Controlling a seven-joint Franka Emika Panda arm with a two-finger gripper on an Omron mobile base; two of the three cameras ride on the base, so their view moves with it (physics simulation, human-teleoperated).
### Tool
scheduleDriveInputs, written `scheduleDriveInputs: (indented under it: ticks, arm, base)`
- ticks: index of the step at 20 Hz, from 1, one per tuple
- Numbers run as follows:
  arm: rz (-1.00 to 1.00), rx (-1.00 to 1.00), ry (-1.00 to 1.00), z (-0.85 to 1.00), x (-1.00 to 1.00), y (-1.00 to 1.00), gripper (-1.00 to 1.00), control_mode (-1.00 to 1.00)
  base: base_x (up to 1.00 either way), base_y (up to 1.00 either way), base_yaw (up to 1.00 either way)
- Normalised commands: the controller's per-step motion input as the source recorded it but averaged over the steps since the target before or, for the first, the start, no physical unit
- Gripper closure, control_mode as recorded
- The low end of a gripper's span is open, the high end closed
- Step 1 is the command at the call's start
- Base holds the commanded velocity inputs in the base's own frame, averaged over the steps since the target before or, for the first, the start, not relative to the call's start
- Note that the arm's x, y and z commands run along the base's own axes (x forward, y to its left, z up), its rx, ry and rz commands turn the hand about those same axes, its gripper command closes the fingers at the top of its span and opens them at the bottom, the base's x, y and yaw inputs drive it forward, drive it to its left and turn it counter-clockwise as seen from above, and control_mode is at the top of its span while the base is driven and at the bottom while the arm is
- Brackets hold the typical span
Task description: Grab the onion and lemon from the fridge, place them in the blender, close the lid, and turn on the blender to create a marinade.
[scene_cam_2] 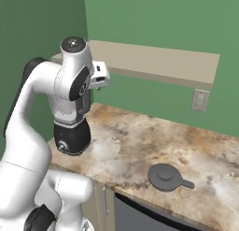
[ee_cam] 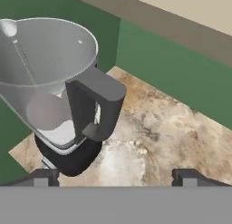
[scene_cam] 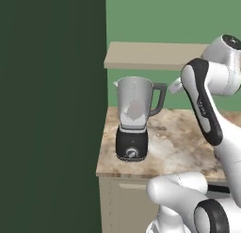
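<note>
A: Where does the blender (scene_cam: 133, 119) stand?

B: At the left end of the marbled surface (scene_cam_2: 154, 146), close to that end's edge and hard by the dark green wall. Its handle points right, toward the arm, and its mouth is open. I judge that mouth is left bare so the food can go in first.

A: And the lid (scene_cam_2: 165, 176)?

B: It lies flat on the surface, well apart from the blender and near the front edge, knob up. Lying there it stays out of the way of the jug's mouth until it is needed.

A: How do the jaws stand?

B: Wide apart with nothing between them. In the hand view the gripper (ee_cam: 117, 177) hangs above and just beside the jug, looking down past the handle into it.

A: Is anything inside the jug?

B: I see a pale rounded patch low against the clear wall. I cannot tell whether it is a piece of food or only a reflection. I make out neither a red-brown ball nor a yellow fruit.

A: What room is there to move?

B: A shelf (scene_cam_2: 158, 59) juts out overhead, so any lift near the wall is limited. To the right the surface lies bare between blender and lid, which gives an easy path across. The left is shut in by the wall.
</note>
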Motion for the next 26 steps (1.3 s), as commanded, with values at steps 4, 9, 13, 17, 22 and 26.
scheduleDriveInputs:
  ticks: [4, 9, 13, 17, 22, 26]
  arm:
    - [0.16, -0.06, 0.00, 0.00, -0.90, -0.94, -1.00, -1.00]
    - [0.19, -0.07, 0.00, -0.02, -0.62, -1.00, -1.00, -1.00]
    - [0.20, -0.07, 0.00, -0.15, -0.30, -0.98, -1.00, -1.00]
    - [0.19, -0.10, 0.00, -0.33, -0.05, -0.83, -1.00, -1.00]
    - [0.22, -0.11, 0.00, -0.50, 0.00, -0.71, -1.00, -1.00]
    - [0.19, -0.10, 0.00, -0.57, 0.00, -0.60, -1.00, -1.00]
  base:
    - [0.00, 0.00, 0.00]
    - [0.00, 0.00, 0.00]
    - [0.00, 0.00, 0.00]
    - [0.00, 0.00, 0.00]
    - [0.00, 0.00, 0.00]
    - [0.00, 0.00, 0.00]
